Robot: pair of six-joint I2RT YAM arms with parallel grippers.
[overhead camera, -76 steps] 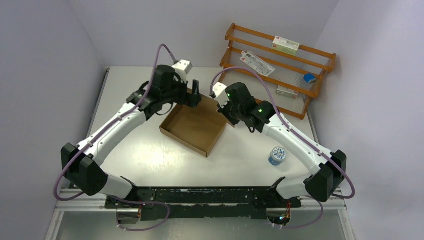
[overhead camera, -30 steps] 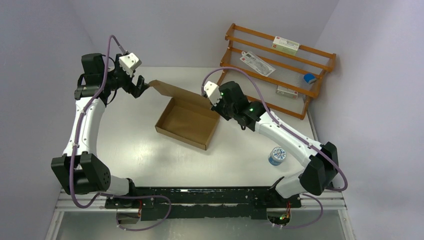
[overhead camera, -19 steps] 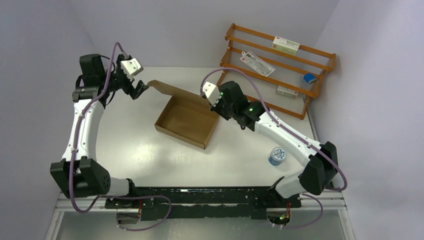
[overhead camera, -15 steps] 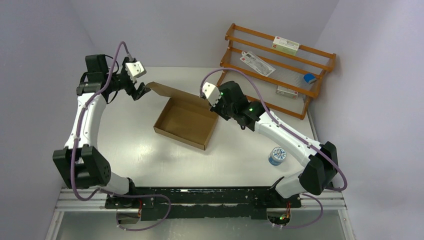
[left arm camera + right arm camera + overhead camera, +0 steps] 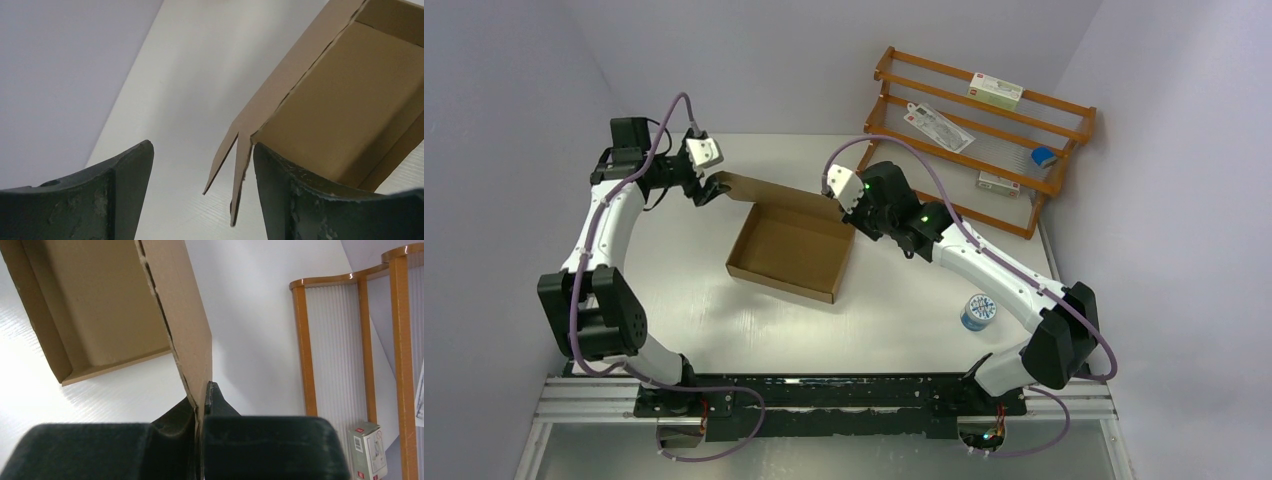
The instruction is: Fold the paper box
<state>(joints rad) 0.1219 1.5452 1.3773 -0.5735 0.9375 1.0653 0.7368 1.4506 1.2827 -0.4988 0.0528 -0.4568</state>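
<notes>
The right gripper point(image 5: 199, 399) is clamped on the raised rear panel of the paper box point(image 5: 100, 315), with one finger on each face of the cardboard. The left gripper point(image 5: 202, 150) stands wide. The free end of the same panel lies between its fingers point(image 5: 125, 195), unclamped.

The box sits open-topped near the middle of the table point(image 5: 894, 300), and its rear panel runs from one gripper to the other. A round blue-and-white tin point(image 5: 977, 311) stands beside the right arm, well apart from the box. An orange rack point(image 5: 984, 130) leans at the far right corner.
</notes>
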